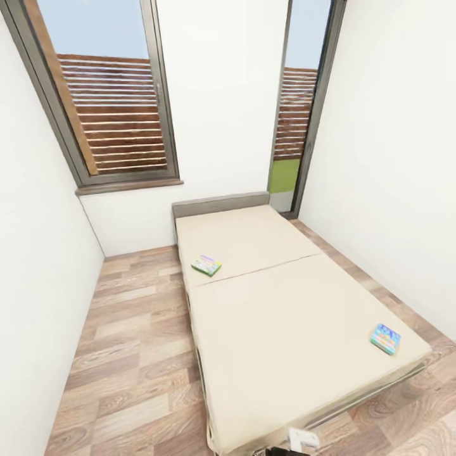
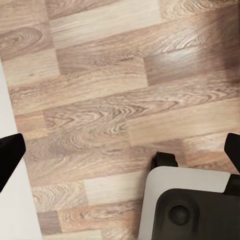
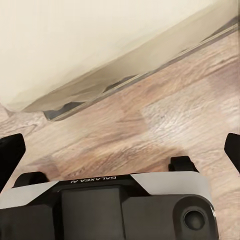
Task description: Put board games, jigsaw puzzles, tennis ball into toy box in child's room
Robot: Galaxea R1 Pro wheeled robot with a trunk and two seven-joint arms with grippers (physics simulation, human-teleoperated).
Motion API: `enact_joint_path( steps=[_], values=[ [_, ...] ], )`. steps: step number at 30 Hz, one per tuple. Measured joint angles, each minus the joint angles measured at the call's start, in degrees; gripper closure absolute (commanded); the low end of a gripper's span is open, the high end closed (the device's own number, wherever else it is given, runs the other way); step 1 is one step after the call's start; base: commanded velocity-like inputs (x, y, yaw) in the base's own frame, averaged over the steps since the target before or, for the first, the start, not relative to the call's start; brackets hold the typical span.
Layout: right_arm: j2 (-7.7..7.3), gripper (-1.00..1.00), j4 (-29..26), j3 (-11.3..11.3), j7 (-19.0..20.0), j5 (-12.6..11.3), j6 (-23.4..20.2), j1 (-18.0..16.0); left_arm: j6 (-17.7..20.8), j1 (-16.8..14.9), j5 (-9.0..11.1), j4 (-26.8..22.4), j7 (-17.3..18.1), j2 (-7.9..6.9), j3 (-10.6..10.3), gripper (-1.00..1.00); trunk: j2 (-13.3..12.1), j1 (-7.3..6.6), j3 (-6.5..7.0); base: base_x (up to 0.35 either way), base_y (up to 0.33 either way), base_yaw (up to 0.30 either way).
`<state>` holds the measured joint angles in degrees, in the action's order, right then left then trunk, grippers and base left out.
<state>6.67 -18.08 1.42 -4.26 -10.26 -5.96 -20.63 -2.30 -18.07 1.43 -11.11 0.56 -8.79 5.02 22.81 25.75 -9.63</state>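
Two board games lie on the bed (image 1: 285, 316), well apart from each other. One, a flat box with a green edge (image 1: 206, 265), sits near the bed's left side just beyond the seam that crosses the cream mattress. The other, a flat box with a blue face (image 1: 386, 338), rests close to the near right corner. Their printing is too small to read.

The bed is low, with a plain cream mattress, a thin grey frame and a grey headboard (image 1: 221, 204) against the far wall. Wood plank floor (image 1: 133, 354) runs down its left side and along a narrower strip at its right. The walls are white. A grey-framed window (image 1: 104, 101) on the left looks out on a slatted brown fence and blue sky; a tall narrow glazed opening (image 1: 297, 107) on the right shows the same fence and some grass.

In the left wrist view, the left hand (image 2: 120, 150) hangs over the plank floor, its dark fingertips (image 2: 9, 150) spread wide and holding nothing. In the right wrist view, the right hand (image 3: 120, 150) is likewise spread apart and empty, pointed at the floor beside the mattress edge and frame.
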Motion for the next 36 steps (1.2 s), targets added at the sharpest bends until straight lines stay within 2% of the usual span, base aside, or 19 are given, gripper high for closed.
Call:
enact_joint_path(
  steps=[15, 24, 36],
  values=[
    [0.0, -1.0, -0.01, 0.0, -0.04, 0.0, -0.06, 0.0, -0.08, 0.0, 0.0, 0.01, -0.06, 0.08, 0.0, -1.0, 0.0, 0.0, 0.04, 0.0, 0.037, -0.286],
    [0.0, -1.0, -0.04, -0.01, -0.07, 0.0, 0.06, 0.0, -0.08, 0.0, 0.0, 0.0, -0.07, 0.08, 0.0, -1.0, 0.0, 0.0, 0.52, 0.0, 0.061, -0.239],
    [0.01, -1.0, -0.23, -0.01, -0.17, -0.08, 0.2, -0.01, -0.07, 0.02, 0.0, -0.02, -0.05, 0.07, 0.0, -1.0, 0.0, 0.0, 1.11, 0.0, 0.042, -0.093]
  ],
)
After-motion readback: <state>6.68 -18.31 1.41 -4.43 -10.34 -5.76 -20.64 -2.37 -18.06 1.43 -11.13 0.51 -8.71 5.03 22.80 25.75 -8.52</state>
